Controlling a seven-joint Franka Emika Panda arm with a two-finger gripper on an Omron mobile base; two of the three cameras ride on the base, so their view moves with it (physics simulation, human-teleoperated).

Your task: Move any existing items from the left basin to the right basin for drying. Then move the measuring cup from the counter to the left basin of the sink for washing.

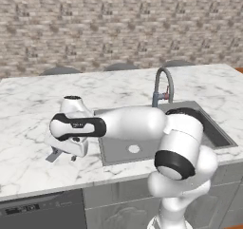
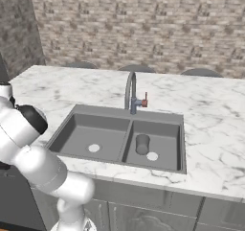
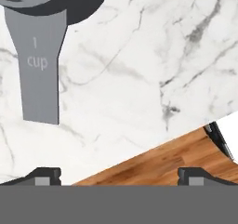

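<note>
The measuring cup (image 3: pixel 41 65) lies on the white marble counter (image 3: pixel 139 56), its flat handle marked "1 cup" pointing toward my fingers and its dark bowl at the top edge of the hand view. My gripper (image 3: pixel 120 176) hovers just above it, open, with nothing between the tips; the handle lies ahead of the left fingertip (image 3: pixel 44 175). In the left base view the gripper (image 1: pixel 66 153) hangs low over the counter left of the sink (image 1: pixel 102 113), the cup's handle (image 1: pixel 53 155) poking out beneath it. The left basin (image 2: pixel 95 134) shows its pale drain. In the right basin (image 2: pixel 165 129) stands a grey cylinder (image 2: pixel 142 144).
The gooseneck faucet (image 2: pixel 131 91) rises behind the divider between the basins. The counter's front edge runs close to my fingers, with wood floor (image 3: pixel 153 162) below it. Dark stools (image 1: pixel 59 71) stand behind the counter before a brick wall. A dishwasher front (image 1: pixel 38 209) sits under the counter.
</note>
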